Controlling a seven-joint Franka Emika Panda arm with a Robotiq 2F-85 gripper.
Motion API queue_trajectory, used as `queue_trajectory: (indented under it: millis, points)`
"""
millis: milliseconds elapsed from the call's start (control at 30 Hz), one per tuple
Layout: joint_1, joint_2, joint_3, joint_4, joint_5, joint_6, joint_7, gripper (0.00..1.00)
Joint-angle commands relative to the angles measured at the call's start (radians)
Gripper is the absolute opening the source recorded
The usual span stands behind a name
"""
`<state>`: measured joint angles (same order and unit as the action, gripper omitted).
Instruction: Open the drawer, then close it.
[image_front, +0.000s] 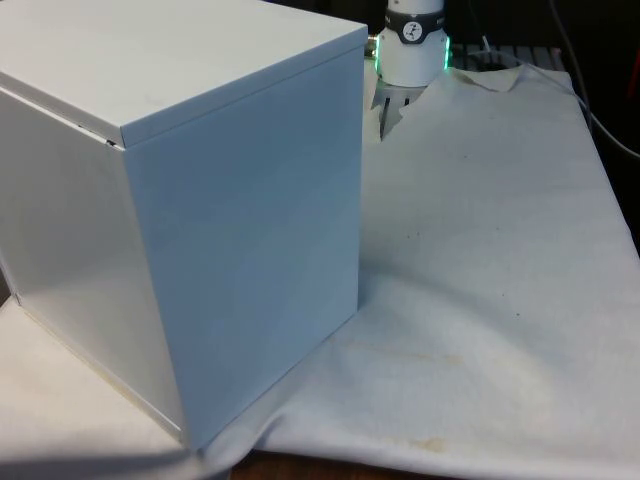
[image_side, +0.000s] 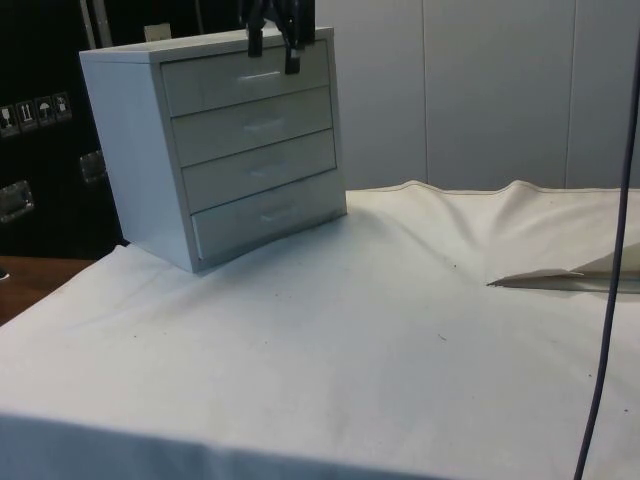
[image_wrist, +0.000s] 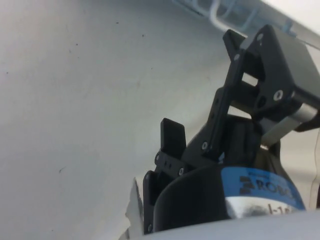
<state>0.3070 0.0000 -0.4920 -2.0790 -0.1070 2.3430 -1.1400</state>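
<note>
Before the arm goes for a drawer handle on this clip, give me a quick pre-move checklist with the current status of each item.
1. All four drawers of the chest of drawers shut flush: ok.
2. Top drawer handle unobstructed: ok, nothing lies across it in the side view.
3. Pincer near the top drawer: ok, it hangs at the chest's top front edge, just above that handle.
4. Pincer free of any load: ok, nothing between the fingers in the wrist view.
5. Fingers lined up with the handle: cannot tell.
6. White cloth in front of the chest free of obstacles: ok.
</note>
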Motion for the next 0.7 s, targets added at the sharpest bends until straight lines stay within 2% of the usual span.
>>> queue_trajectory:
  millis: [0,267,300,333,533,567,600,667]
  points:
    - [0.000,-0.002,0.000,-0.008,-0.025,0.022,0.013,1.00]
    - [-0.002,0.004,-0.003,-0.029,-0.066,0.075,0.018,1.00]
    - [0.000,0.001,-0.001,-0.028,-0.048,0.057,0.007,1.00]
    - [-0.002,0.005,-0.003,-0.030,-0.070,0.079,0.018,1.00]
    - [-0.003,0.013,-0.006,-0.039,-0.095,0.116,0.023,1.00]
    - [-0.001,0.008,-0.004,-0.037,-0.072,0.093,0.009,1.00]
    - [-0.003,0.014,-0.006,-0.041,-0.099,0.122,0.024,1.00]
    - [-0.003,0.018,-0.007,-0.044,-0.106,0.135,0.026,1.00]
